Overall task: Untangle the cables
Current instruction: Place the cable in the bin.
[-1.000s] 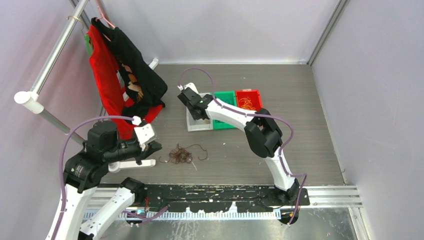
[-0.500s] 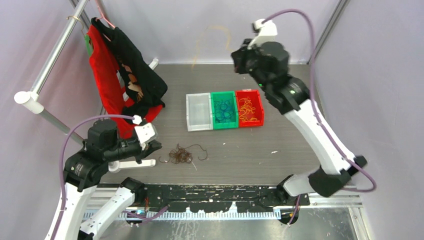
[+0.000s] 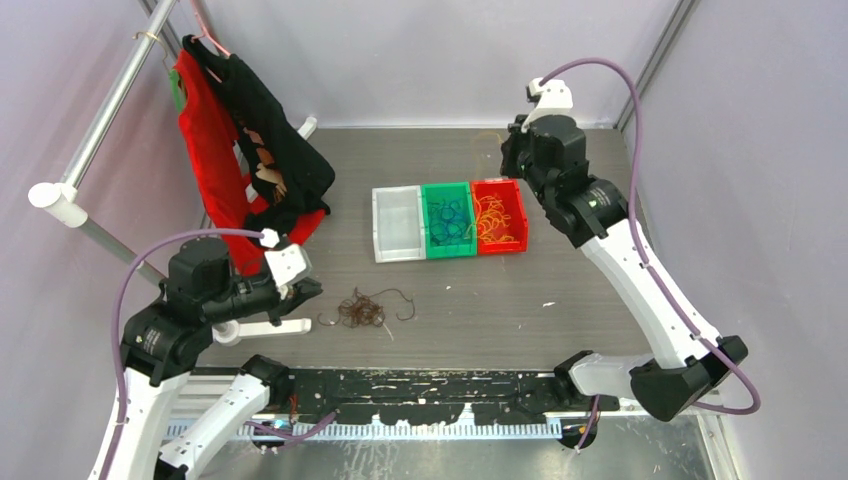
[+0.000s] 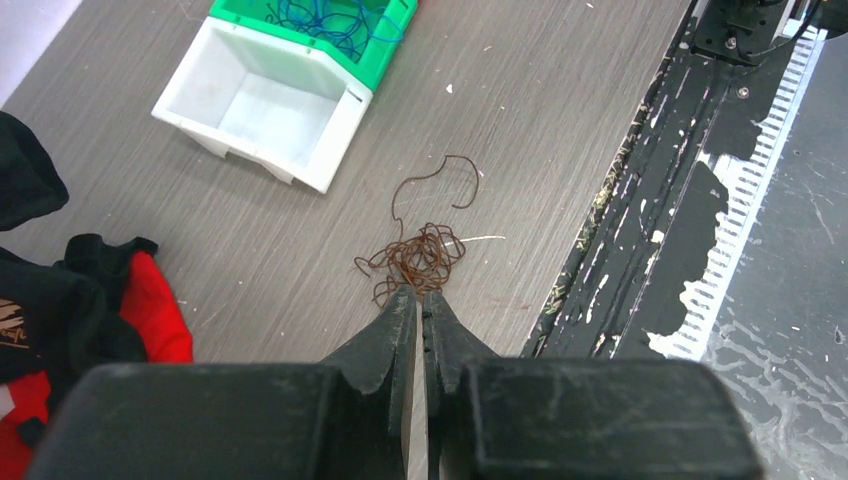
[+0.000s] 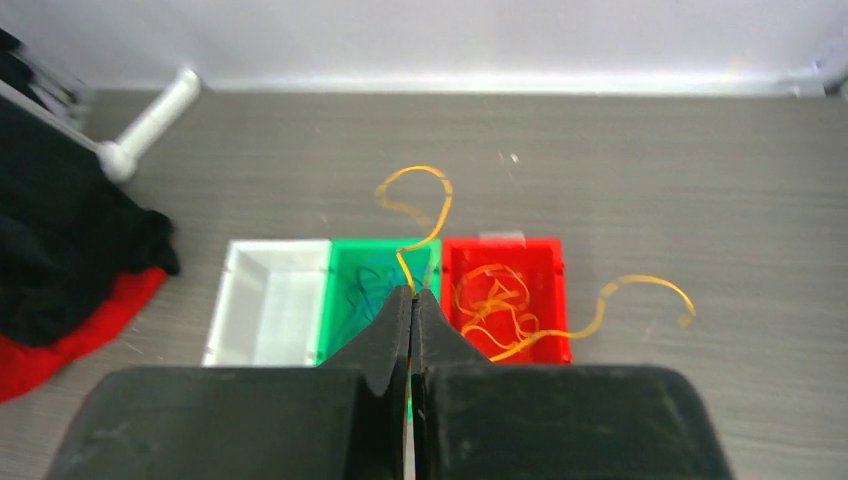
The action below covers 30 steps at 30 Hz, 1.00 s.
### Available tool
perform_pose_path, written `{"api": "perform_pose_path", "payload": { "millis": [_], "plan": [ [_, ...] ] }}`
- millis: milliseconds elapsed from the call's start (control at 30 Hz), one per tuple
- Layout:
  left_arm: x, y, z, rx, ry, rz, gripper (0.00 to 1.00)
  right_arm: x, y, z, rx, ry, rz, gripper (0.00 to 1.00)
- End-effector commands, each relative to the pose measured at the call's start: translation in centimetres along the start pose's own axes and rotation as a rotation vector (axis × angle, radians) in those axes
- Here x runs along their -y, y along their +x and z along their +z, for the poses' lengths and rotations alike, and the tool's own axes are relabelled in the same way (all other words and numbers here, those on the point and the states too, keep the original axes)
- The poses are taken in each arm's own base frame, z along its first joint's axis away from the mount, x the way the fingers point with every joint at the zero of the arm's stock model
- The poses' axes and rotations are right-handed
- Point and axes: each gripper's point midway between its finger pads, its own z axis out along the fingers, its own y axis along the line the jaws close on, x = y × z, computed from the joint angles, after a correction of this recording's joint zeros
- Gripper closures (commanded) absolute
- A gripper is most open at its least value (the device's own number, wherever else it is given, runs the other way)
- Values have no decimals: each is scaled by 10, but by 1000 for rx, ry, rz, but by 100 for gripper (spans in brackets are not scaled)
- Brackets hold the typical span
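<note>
I read three bins (image 3: 397, 228) abreast at the centre of the table (image 3: 600, 290). From them, the cable tangle (image 3: 362, 310) lies at 7 o'clock and the hung garments (image 3: 250, 150) at 10 o'clock.

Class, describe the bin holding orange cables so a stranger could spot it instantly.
On the grey table, a row of three bins sits beyond the brown tangle. The red bin is rightmost, next to the green bin. Only it holds orange cables.

Bright, even overhead light, faint shadows; pale sheen on the far counter (image 5: 650, 130); right gripper (image 5: 412, 295) blurred at its near housing.
</note>
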Motion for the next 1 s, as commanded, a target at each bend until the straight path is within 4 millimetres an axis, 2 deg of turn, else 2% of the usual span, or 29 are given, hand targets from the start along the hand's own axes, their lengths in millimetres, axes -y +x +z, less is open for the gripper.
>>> {"api": "perform_pose_path", "payload": {
  "millis": [0, 300, 533, 667, 767, 967],
  "plan": [
    [-3, -13, -4, 30, -12, 19, 92, 24, -3, -12, 38, 87, -18, 99],
    [-2, -13, -3, 29, -6, 16, 92, 44, 0, -19, 50, 155, -30, 99],
    [-3, -15, -4, 36, -6, 19, 91, 69, -32, -40, 154, 259, 8, 99],
    [-3, -16, -4, 38, -5, 19, 91, 72, -48, -52, 206, 259, 23, 99],
    [-2, -15, -3, 37, -1, 13, 91, 72, -41, -48, 177, 255, 10, 99],
    [-2, -16, -3, 40, 0, 11, 91, 70, 0, -24, 60, 247, -20, 99]
  ]
}}
